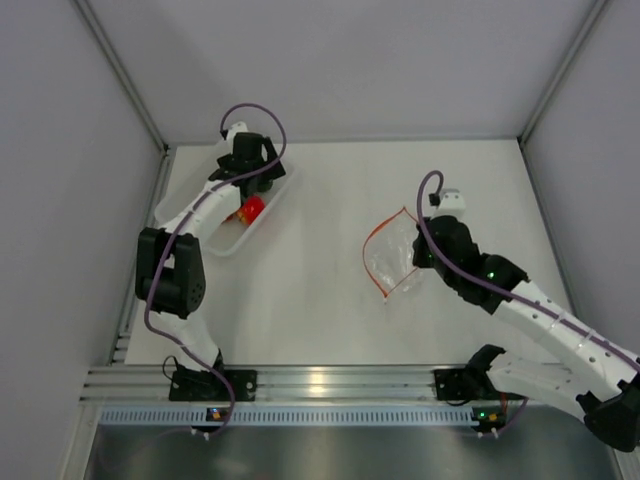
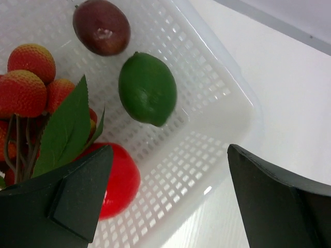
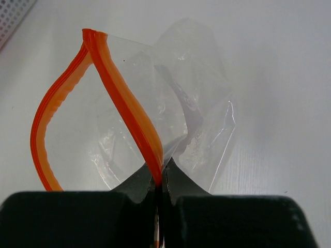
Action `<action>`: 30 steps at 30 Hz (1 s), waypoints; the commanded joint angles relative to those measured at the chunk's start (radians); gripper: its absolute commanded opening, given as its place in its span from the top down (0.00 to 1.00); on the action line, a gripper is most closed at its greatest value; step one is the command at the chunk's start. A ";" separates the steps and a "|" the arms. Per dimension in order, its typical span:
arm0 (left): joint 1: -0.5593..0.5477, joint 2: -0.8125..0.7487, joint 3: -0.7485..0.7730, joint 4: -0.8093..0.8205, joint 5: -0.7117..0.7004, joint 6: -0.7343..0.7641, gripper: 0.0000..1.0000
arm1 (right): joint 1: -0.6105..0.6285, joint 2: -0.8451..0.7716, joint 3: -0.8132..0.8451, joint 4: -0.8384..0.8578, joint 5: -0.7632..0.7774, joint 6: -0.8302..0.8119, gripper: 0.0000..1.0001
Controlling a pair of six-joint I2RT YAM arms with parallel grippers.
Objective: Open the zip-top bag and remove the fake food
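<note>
The zip-top bag point(image 1: 392, 256) hangs crumpled above the table right of centre. Its orange-red strip point(image 3: 129, 108) gapes in a loop and nothing shows inside the bag point(image 3: 199, 119). My right gripper point(image 3: 161, 173) is shut on one side of that strip, also visible from above point(image 1: 418, 264). The fake food sits in a white perforated basket point(image 2: 207, 119): a maroon ball point(image 2: 101, 27), a green ball point(image 2: 148, 88), a red tomato point(image 2: 121, 178) and a cluster of red balls with leaves point(image 2: 31, 77). My left gripper point(image 2: 170, 150) hangs open just above the basket, holding nothing.
The basket point(image 1: 228, 247) stands at the back left near the left wall, with the left gripper point(image 1: 255, 190) over it and the tomato point(image 1: 252, 208) showing. White walls close off the table on three sides. An aluminium rail point(image 1: 320, 382) runs along the near edge.
</note>
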 commanded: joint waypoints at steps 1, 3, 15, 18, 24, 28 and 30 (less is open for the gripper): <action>0.007 -0.158 -0.038 0.001 0.103 -0.017 0.02 | -0.088 0.038 0.141 -0.074 0.028 -0.124 1.00; 0.007 -0.228 -0.094 0.001 0.180 -0.032 0.02 | -0.145 0.092 0.198 -0.094 0.094 -0.196 0.98; 0.005 -0.609 -0.329 -0.143 0.341 0.036 0.02 | -0.298 0.622 0.473 -0.045 0.405 -0.496 0.96; 0.005 -0.684 -0.369 -0.210 0.285 0.079 0.02 | -0.300 0.779 0.572 -0.059 0.466 -0.546 0.94; 0.005 -0.803 -0.412 -0.325 0.308 0.101 0.02 | -0.289 1.003 0.732 -0.103 0.505 -0.474 0.91; 0.005 -0.883 -0.421 -0.393 0.306 0.133 0.02 | -0.277 1.088 0.795 -0.141 0.482 -0.433 0.78; 0.005 -0.906 -0.424 -0.428 0.303 0.162 0.02 | -0.266 1.105 0.806 -0.161 0.480 -0.414 0.66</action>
